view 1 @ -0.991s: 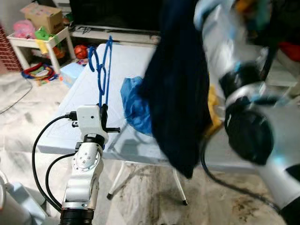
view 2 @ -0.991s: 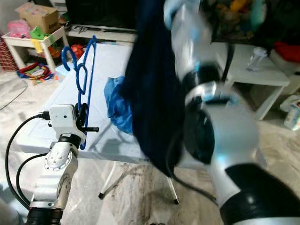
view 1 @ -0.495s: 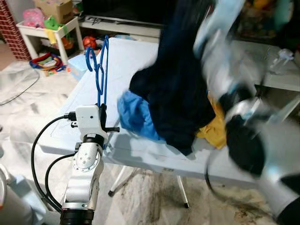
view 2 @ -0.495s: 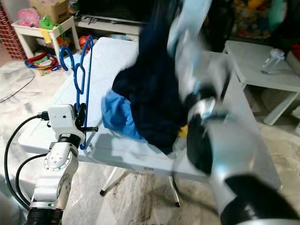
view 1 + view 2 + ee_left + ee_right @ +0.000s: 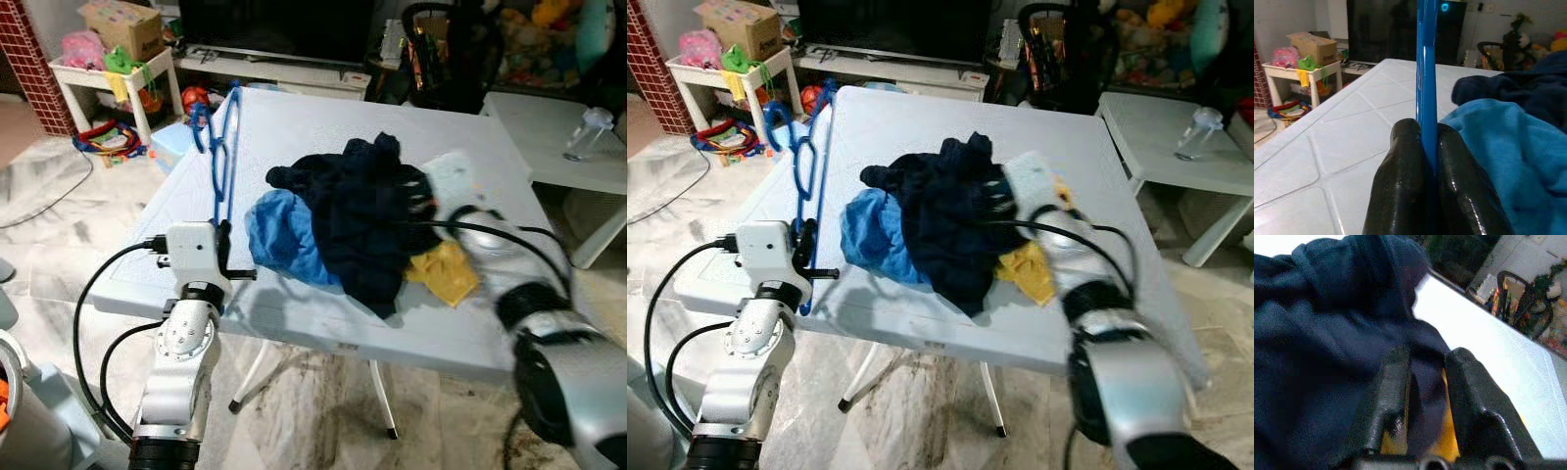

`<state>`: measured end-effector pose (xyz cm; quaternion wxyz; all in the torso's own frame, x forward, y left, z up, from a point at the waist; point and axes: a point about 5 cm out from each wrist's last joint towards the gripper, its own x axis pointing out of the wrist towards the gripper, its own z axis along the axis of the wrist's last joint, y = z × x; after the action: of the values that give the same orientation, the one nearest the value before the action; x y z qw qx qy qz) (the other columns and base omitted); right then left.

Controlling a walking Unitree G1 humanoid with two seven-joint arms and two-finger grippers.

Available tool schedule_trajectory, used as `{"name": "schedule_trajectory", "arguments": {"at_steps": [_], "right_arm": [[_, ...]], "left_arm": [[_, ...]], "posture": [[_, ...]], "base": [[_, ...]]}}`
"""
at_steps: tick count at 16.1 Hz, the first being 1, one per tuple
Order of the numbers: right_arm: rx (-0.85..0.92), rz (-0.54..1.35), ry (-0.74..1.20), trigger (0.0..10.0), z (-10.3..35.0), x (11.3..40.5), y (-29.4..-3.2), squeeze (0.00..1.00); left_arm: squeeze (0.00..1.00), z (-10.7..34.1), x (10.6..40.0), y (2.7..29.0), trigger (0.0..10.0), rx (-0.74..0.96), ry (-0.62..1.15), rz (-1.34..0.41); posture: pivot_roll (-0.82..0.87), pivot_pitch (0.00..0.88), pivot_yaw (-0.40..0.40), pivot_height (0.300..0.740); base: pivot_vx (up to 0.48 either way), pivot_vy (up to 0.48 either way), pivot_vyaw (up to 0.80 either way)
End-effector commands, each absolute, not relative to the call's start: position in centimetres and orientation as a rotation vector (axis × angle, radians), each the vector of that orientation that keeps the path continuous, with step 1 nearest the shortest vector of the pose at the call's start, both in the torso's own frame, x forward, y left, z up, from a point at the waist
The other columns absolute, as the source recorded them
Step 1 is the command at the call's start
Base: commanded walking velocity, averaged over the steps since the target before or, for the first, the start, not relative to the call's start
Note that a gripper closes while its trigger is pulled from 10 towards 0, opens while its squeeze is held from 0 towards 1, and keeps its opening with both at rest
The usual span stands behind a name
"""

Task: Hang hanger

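Note:
A blue plastic hanger (image 5: 223,147) stands upright over the left front part of the white folding table (image 5: 323,117). My left gripper (image 5: 223,250) is shut on its lower bar, and the black fingers (image 5: 1400,161) pinch the blue bar (image 5: 1426,88). A navy garment (image 5: 362,215) lies heaped in the middle of the table, over a light blue cloth (image 5: 279,235) and a yellow cloth (image 5: 446,269). My right gripper (image 5: 419,198) reaches in from the right onto the heap. A fold of navy cloth (image 5: 1422,382) sits between its fingers (image 5: 1386,391).
A low white side table (image 5: 549,117) with a plastic bottle (image 5: 588,132) stands to the right. A toy shelf (image 5: 108,69) with a cardboard box (image 5: 122,18) is at the back left. A TV unit and a black chair (image 5: 451,49) stand behind the table.
My right arm has come down from the air with the navy garment, which now lies on the table heap. The left gripper still holds the hanger upright. The camera has shifted.

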<state>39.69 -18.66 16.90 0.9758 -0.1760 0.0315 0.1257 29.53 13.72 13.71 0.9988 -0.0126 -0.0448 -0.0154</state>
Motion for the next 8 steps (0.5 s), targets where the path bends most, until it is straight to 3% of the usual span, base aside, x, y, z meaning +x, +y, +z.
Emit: {"name": "schedule_trajectory", "arguments": {"at_steps": [1,5,8], "right_arm": [[-0.326,0.282,0.059,10.0,17.1,39.5,-19.0,1.0],[-0.184,0.394,-0.065,10.0,18.4,37.8,-19.7,1.0],[-0.07,0.654,-0.041,10.0,18.7,35.4,-19.6,1.0]], "left_arm": [[0.0,13.8,29.6,13.6,10.0,-0.026,-0.089,-0.047],[0.0,14.0,29.8,13.5,10.0,-0.025,-0.088,-0.054],[0.0,13.9,29.6,13.7,10.0,-0.021,-0.085,-0.062]], "posture": [[0.02,0.0,-0.053,0.74],[0.02,0.0,-0.047,0.74],[0.02,0.0,-0.043,0.74]], "base": [[0.0,0.0,0.0],[0.0,0.0,0.0],[0.0,0.0,0.0]]}}
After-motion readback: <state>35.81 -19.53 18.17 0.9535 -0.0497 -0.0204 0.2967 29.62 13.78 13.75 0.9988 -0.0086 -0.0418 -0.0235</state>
